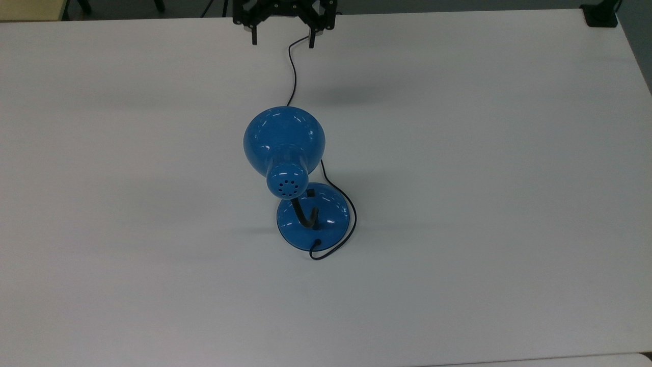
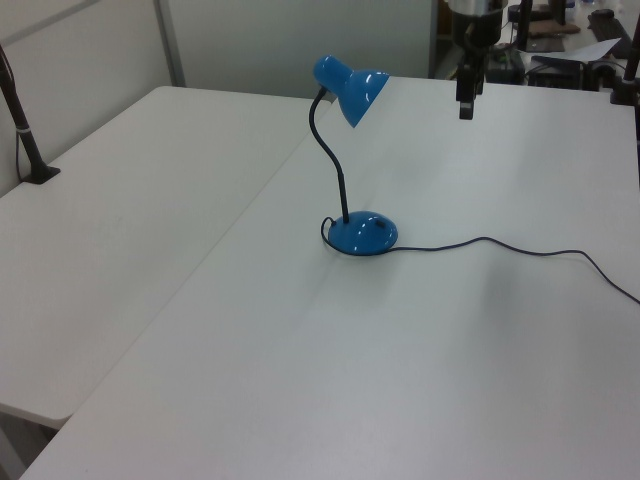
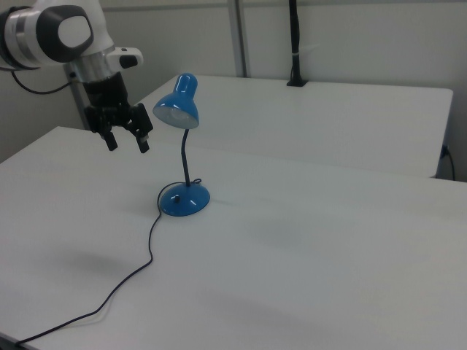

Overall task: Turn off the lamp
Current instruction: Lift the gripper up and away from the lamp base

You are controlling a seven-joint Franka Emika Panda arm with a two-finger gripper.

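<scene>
The end effector (image 3: 128,143) hangs wide apart, well clear of the lamp (image 3: 182,153).

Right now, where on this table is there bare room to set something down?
Bare white table spreads on both sides of the glossy blue desk lamp in the top view. Only its thin black cord, running toward the open end effector, crowds the middle.

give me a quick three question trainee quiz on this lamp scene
1. True or false: the end effector is touching the lamp.
2. Are the end effector's fingers open or shut?
3. Multiple choice, top view: the cord curves around which side of the lamp's base? A the top view's left; B the top view's right.

Key: 1 false, it hangs in the air apart from the lamp. 2 open. 3 B.
</scene>
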